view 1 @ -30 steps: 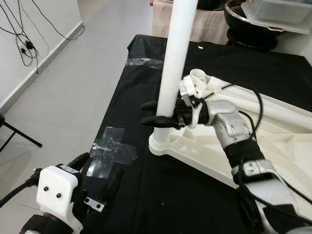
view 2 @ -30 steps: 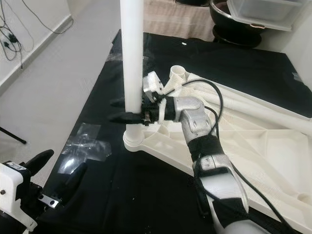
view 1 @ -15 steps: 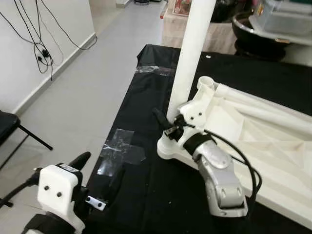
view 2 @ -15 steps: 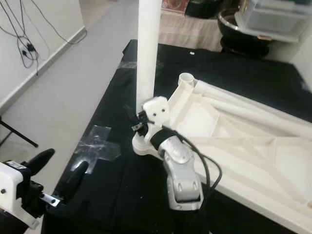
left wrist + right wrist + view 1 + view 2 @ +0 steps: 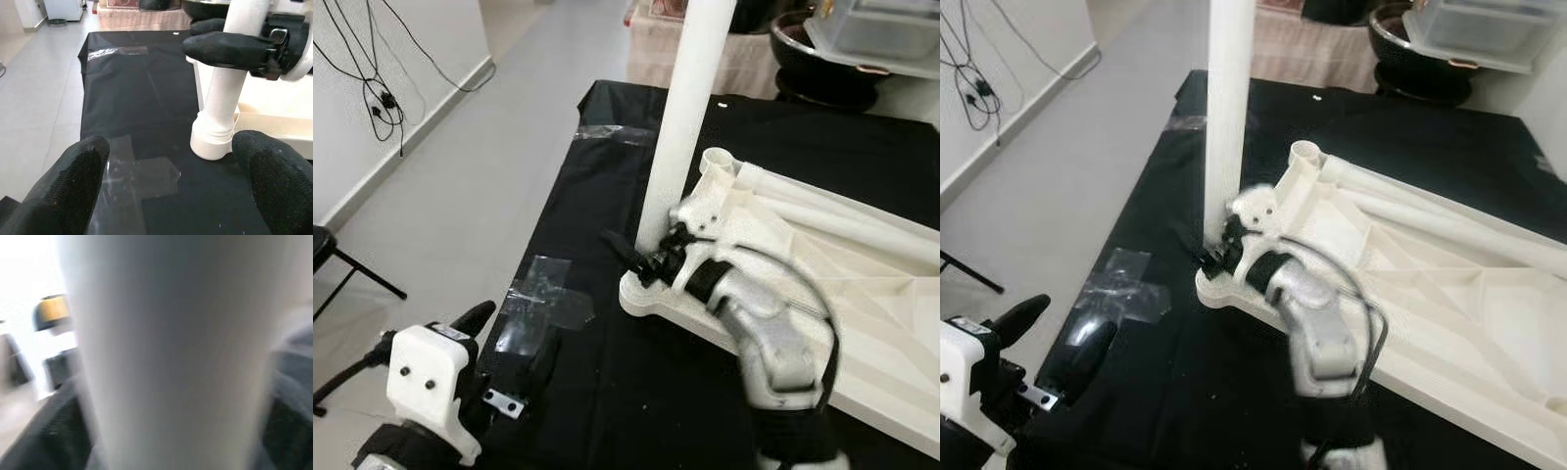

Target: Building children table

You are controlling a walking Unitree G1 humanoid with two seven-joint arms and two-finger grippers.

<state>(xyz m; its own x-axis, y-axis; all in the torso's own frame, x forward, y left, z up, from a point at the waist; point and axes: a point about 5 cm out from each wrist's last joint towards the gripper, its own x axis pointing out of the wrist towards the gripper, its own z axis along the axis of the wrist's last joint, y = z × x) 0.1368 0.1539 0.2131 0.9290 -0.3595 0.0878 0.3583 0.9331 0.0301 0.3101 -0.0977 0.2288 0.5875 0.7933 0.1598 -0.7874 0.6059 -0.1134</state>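
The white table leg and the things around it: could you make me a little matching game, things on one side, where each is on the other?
Things:
1. table leg
2. right gripper
3. clear tape
4. left gripper

Places:
A. stuck flat on the black cloth
B. low at the cloth's near corner, fingers apart
C. standing upright in the tabletop's corner socket
D. fingers around the leg's base

Pairs: 1-C, 2-D, 3-A, 4-B

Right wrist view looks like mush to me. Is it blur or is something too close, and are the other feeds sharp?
Right wrist view: the white table leg sits too close and is out of focus. Eye views: the right claw and its arm are motion-smeared, the black cloth sharp. Left wrist view: crisp, the left claw open.
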